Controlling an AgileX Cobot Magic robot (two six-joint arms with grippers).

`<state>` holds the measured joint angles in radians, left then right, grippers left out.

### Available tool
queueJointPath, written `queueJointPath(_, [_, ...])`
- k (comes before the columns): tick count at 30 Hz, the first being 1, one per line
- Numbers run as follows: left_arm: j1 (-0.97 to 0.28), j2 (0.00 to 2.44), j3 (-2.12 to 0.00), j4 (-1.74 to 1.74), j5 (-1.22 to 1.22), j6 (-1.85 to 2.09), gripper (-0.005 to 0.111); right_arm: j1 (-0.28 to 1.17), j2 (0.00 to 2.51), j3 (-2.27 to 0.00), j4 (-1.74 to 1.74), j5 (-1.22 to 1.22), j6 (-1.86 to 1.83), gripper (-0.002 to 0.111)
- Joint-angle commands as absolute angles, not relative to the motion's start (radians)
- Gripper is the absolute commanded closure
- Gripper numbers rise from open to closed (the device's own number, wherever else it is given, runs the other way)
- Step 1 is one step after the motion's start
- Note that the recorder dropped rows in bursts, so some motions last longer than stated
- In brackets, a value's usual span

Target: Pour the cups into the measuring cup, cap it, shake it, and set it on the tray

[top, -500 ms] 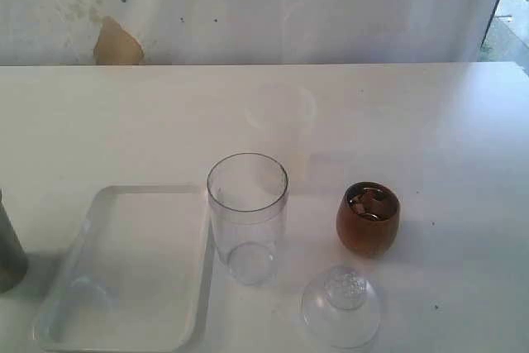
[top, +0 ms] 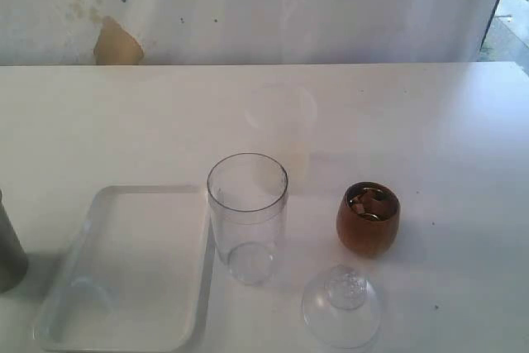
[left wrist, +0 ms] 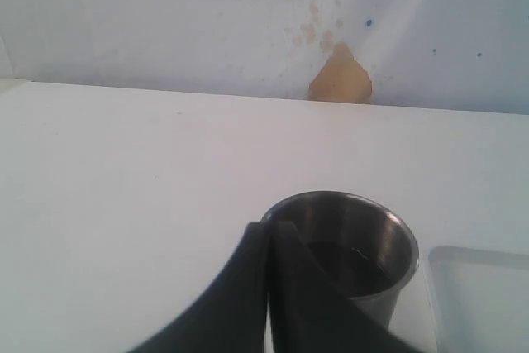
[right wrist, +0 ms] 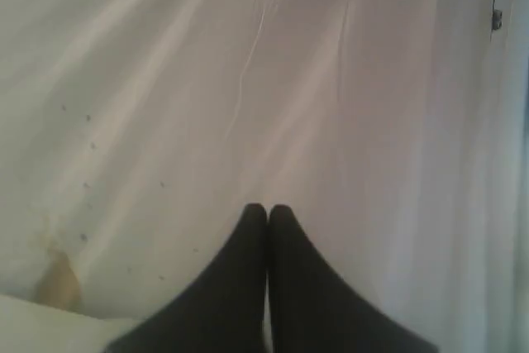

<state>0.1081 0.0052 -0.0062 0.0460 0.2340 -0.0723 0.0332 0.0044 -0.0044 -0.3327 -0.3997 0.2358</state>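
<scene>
Measuring cup (top: pixel 247 217) upright, axis vertical, mouth up, just beside tray (top: pixel 124 338) rim; open table (top: pixel 463 121) far right. Left gripper (left wrist: pixel 271 233), right gripper (right wrist: pixel 267 212): jaws together, empty.

One clear measuring cup (top: pixel 247 217), one clear dome cap (top: pixel 341 306) and one white tray (top: pixel 124 266). Two smaller cups: one brown wooden cup (top: pixel 368 219) and one steel tumbler (top: pixel 8 250) (mostly cut off at the exterior view's edge). One frosted translucent cup (top: pixel 281 126). Four open vessels altogether, on one white table (top: pixel 455 121).
</scene>
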Motion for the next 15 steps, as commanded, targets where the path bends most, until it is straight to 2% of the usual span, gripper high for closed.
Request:
queueJointPath(1, [0.108, 0.0, 0.0, 0.041, 0.234, -0.069, 0.106, 0.029, 0.0, 0.0, -0.256, -0.427, 0.299, 0.108])
queueJointPath(2, [0.108, 0.0, 0.0, 0.041, 0.234, -0.069, 0.106, 0.029, 0.0, 0.0, -0.233, -0.436, 0.259, 0.107])
queueJointPath(4, [0.108, 0.0, 0.0, 0.041, 0.234, -0.069, 0.106, 0.029, 0.027, 0.0, -0.14, -0.431, 0.259, 0.094])
queueJointPath(6, [0.108, 0.0, 0.0, 0.041, 0.234, -0.069, 0.106, 0.029, 0.105, 0.0, -0.082, -0.413, 0.262, 0.062])
queueJointPath(7, [0.108, 0.0, 0.0, 0.041, 0.234, -0.069, 0.106, 0.029, 0.168, 0.0, -0.08, -0.422, 0.275, 0.036])
queueJointPath(8, [0.108, 0.0, 0.0, 0.041, 0.234, -0.069, 0.106, 0.029, 0.234, 0.0, -0.08, -0.426, 0.277, 0.019])
queueJointPath(9, [0.108, 0.0, 0.0, 0.041, 0.234, -0.069, 0.106, 0.029, 0.293, 0.0, -0.092, -0.432, 0.291, 0.011])
queueJointPath(15, [0.108, 0.0, 0.0, 0.041, 0.234, -0.069, 0.106, 0.031, 0.689, 0.0, -0.419, -0.687, 0.412, 0.013])
